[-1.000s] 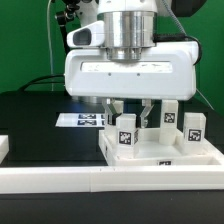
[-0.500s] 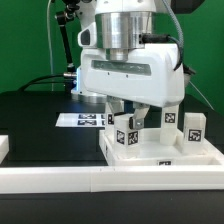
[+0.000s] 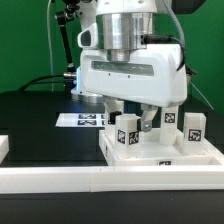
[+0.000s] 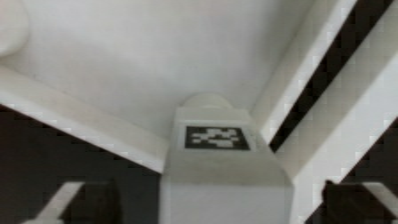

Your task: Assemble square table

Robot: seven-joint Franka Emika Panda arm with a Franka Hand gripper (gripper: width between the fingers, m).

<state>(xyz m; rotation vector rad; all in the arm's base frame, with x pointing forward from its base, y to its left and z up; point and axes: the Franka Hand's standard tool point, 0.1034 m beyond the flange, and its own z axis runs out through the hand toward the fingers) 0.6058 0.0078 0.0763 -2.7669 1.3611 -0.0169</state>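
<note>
The square table's white slab (image 3: 205,152) lies at the exterior view's right, against the front rail. Four white tagged legs stand upright on it: two at the front (image 3: 127,135) and two further back (image 3: 168,120) (image 3: 194,128). One back leg shows only in part. My gripper (image 3: 134,112) hangs over the left front leg, its hand turned at an angle, with a finger on each side of the leg's top. In the wrist view the tagged leg (image 4: 217,140) stands between the jaws of my gripper (image 4: 222,205), with dark gaps on both sides. The jaws are open.
The marker board (image 3: 85,120) lies flat on the black table behind the slab. A long white rail (image 3: 60,182) edges the front of the work surface. A small white block (image 3: 3,148) sits at the exterior view's far left. A green backdrop stands behind.
The hand has turned about its axis from square-on to angled, and its fingers have shifted slightly around the left front leg. That leg has turned too; the other legs and the slab have stayed in place.
</note>
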